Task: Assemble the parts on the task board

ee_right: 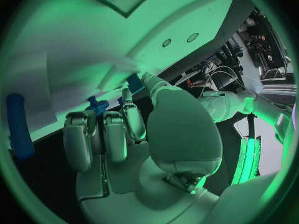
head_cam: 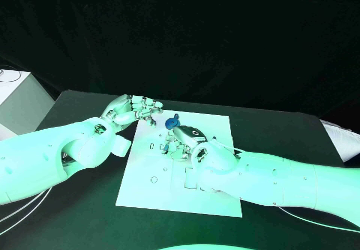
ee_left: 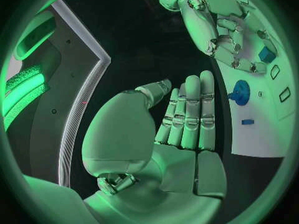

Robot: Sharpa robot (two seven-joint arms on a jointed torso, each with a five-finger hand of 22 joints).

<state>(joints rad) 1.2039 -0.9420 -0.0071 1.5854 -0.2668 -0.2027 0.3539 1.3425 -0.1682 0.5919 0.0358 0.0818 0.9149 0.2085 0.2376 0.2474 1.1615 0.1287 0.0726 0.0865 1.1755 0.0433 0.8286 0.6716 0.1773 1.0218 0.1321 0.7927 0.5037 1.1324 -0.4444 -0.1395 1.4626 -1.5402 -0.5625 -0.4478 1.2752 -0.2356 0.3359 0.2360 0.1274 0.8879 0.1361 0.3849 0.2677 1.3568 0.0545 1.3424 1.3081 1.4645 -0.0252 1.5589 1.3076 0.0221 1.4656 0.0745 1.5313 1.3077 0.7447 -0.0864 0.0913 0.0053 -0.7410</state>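
The white task board (head_cam: 212, 195) lies in the middle of the black table. A blue gear-shaped part (head_cam: 171, 123) stands near the board's far edge, and shows again (ee_left: 239, 92) with a small blue piece (ee_left: 247, 121) beside it. My left hand (head_cam: 133, 110) hovers at the board's far left corner, fingers (ee_left: 190, 109) straight and together, holding nothing. My right hand (head_cam: 183, 140) is curled over the board just in front of the gear. A small blue part (ee_left: 268, 55) sits at its fingertips; whether it is pinched is unclear. Another blue part (ee_right: 96, 106) lies past the right fingers (ee_right: 102, 134).
Several cut-out slots (head_cam: 189, 179) mark the board's middle, partly under my right forearm. A long blue part (ee_right: 19, 124) lies at the board's edge. A white box (head_cam: 15, 99) stands off the table's far left. Bare black table (head_cam: 82, 224) surrounds the board.
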